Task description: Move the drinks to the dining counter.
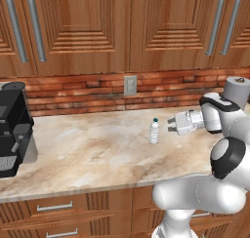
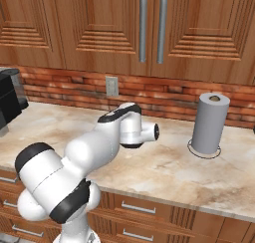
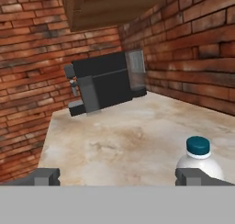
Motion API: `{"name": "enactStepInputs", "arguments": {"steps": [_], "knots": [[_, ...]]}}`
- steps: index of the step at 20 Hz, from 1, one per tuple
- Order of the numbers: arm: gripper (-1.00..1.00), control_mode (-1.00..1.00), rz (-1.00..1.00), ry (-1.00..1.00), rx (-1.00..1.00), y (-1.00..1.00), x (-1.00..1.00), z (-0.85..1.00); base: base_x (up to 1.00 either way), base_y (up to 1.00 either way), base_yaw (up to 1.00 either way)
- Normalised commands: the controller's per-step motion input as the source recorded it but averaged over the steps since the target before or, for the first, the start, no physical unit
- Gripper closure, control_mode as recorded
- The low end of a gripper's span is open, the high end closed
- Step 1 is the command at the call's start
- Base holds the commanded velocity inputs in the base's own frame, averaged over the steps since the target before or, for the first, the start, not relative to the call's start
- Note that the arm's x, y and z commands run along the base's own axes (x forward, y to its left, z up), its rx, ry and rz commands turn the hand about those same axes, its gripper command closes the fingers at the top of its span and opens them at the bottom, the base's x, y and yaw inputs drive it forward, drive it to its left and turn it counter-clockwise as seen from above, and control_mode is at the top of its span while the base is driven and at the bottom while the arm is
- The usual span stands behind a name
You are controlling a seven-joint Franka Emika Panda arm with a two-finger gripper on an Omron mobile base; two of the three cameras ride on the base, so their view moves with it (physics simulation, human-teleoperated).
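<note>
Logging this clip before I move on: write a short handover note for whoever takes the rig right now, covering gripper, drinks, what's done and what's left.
Gripper: open, empty, held sideways just right of the water bottle, not touching it.
Water bottle: upright on the counter under the wall cabinets, mid-counter. In the hand view its teal cap sits beside one fingertip, not between the two.
Nearby: coffee machine at the left end, paper towel roll at the right.
Done: nothing moved yet.
Left: centre on the water bottle, grip it, carry it to the dining counter; then the other drink.

Kitchen: wood cabinets (image 1: pixel 88 27), marbled counter (image 1: pixel 97 154), brick backsplash (image 1: pixel 88 93), coffee machine (image 1: pixel 12 127).
</note>
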Motion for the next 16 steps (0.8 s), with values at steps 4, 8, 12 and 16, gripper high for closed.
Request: {"name": "enactStepInputs", "arguments": {"steps": [4, 8, 12, 16], "knots": [[-1.0, -1.0, 0.0, 0.01, 0.0, 0.0, 0.09, -0.08, 0.0, 0.0, 0.0], [-1.0, -1.0, 0.0, 0.01, 0.0, 0.0, 0.11, -0.09, 0.0, 0.0, 0.0], [-1.0, -1.0, 0.0, 0.0, 0.0, 0.0, 0.1, -0.08, 0.0, 0.0, 0.0], [-1.0, -1.0, 0.0, 0.0, 0.0, 0.0, 0.12, -0.07, 0.0, 0.0, 0.0]]}}
